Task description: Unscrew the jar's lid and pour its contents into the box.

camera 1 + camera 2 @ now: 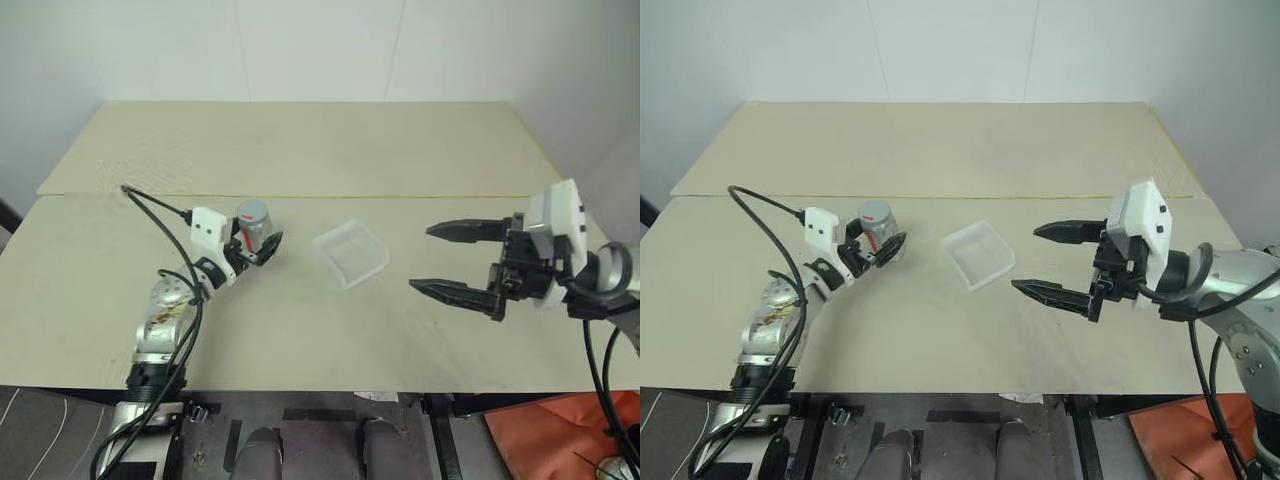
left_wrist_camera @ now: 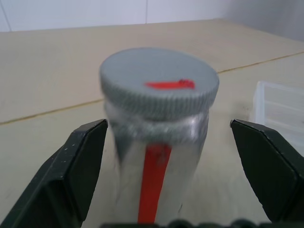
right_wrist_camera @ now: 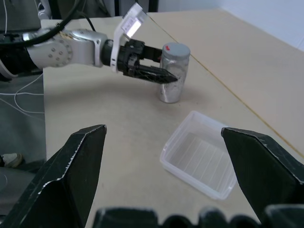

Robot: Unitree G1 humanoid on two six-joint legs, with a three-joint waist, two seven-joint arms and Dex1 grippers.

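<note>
The right gripper point(image 1: 1055, 262), nearest the robot, hangs above the table point(image 1: 300, 150) with its jaws spread wide and nothing in them, just right of the clear box point(image 1: 351, 252). The left gripper point(image 1: 262, 246) is also wide open, its fingers point(image 2: 78, 161) flanking the upright jar point(image 1: 252, 226) without touching it. The lid point(image 2: 159, 85) is still screwed on. To grip well, close squarely on the jar's body below the lid, leaving the ribbed rim free for the other gripper to twist, and keep the jar upright so nothing spills.
</note>
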